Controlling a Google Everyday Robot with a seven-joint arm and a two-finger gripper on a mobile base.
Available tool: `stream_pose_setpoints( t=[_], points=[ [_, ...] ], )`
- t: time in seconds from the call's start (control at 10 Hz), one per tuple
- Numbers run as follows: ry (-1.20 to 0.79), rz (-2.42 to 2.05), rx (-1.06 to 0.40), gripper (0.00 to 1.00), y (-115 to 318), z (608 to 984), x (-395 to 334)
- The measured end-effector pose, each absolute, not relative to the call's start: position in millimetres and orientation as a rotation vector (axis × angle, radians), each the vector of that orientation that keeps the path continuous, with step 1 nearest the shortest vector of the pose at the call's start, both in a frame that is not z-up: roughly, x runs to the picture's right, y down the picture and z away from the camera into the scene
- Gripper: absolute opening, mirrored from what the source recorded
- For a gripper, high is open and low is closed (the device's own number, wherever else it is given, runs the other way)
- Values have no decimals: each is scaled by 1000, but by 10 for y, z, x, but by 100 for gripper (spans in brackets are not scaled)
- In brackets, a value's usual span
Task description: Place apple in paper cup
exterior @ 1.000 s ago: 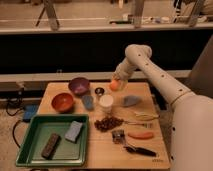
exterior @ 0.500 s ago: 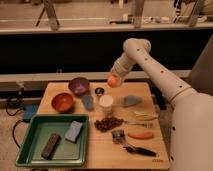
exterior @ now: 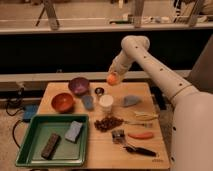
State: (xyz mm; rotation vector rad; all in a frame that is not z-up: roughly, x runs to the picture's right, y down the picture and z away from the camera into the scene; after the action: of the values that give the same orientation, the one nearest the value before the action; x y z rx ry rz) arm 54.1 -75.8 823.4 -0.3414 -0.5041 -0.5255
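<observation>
My gripper (exterior: 114, 76) is shut on the apple (exterior: 112, 79), a small orange-yellow ball, and holds it in the air above the back of the wooden table (exterior: 150, 90). The paper cup (exterior: 105, 104), short and white with a pale inside, stands upright on the table below and slightly left of the apple, well apart from it. The white arm reaches in from the right.
A purple bowl (exterior: 79, 85), an orange-red bowl (exterior: 62, 102), a small dark jar (exterior: 99, 91) and a blue item (exterior: 88, 102) sit left of the cup. A green tray (exterior: 30, 150) lies front left. A blue-grey cloth (exterior: 131, 100), carrot (exterior: 140, 135), nuts (exterior: 107, 123) and utensils lie right.
My gripper has risen with the apple and is still above the table's back.
</observation>
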Motion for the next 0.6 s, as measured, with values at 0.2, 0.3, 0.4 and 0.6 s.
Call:
stream_pose_setpoints(
  t=[0.2, 0.3, 0.4, 0.6],
  points=[
    [-506, -533, -335, 2, -795, 8175, 526],
    [-512, -535, -335, 2, -809, 8146, 534],
    [-521, -538, -335, 2, -824, 8109, 545],
    [-533, -544, -333, 2, -854, 8033, 560]
  ],
)
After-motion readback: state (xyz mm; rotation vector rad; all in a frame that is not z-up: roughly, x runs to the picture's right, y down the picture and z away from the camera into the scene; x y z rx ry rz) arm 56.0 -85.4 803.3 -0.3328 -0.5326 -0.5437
